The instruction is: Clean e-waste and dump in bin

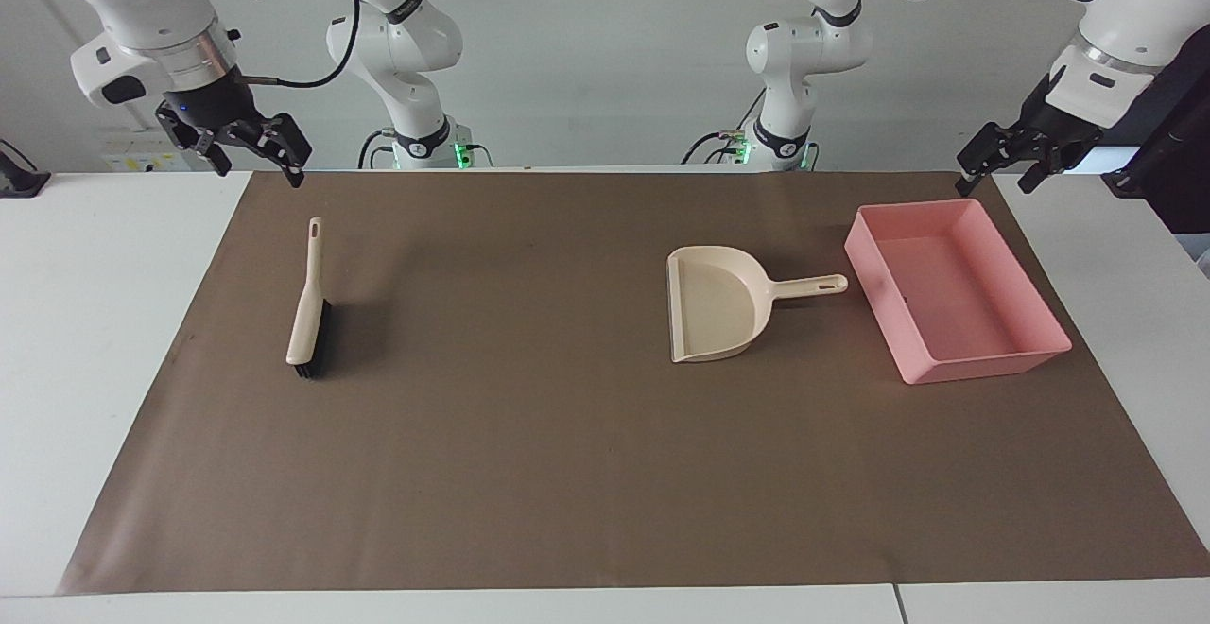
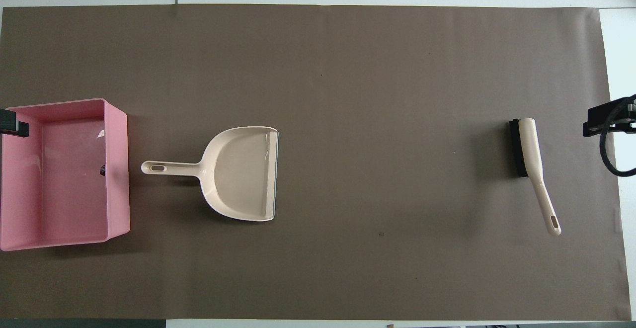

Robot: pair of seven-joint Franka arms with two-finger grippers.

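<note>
The pink bin point(image 1: 983, 363) stands on the brown mat at the left arm's end, and it also shows in the overhead view point(image 2: 118, 189). One tiny dark scrap of e-waste point(image 2: 102, 170) lies inside it, against the wall beside the dustpan, and shows faintly in the facing view point(image 1: 905, 301). A small white scrap shows by the same wall. My left gripper point(image 1: 997, 178) is open and empty, raised over the mat's corner by the bin; only a tip shows in the overhead view point(image 2: 14, 128). My right gripper point(image 1: 257, 159) is open and empty, raised over the mat's edge near the brush.
A beige dustpan point(image 1: 714, 307) lies empty on the mat, its handle pointing at the bin. A beige brush with black bristles point(image 1: 307, 312) lies toward the right arm's end. A tiny dark speck point(image 2: 381, 234) lies on the mat.
</note>
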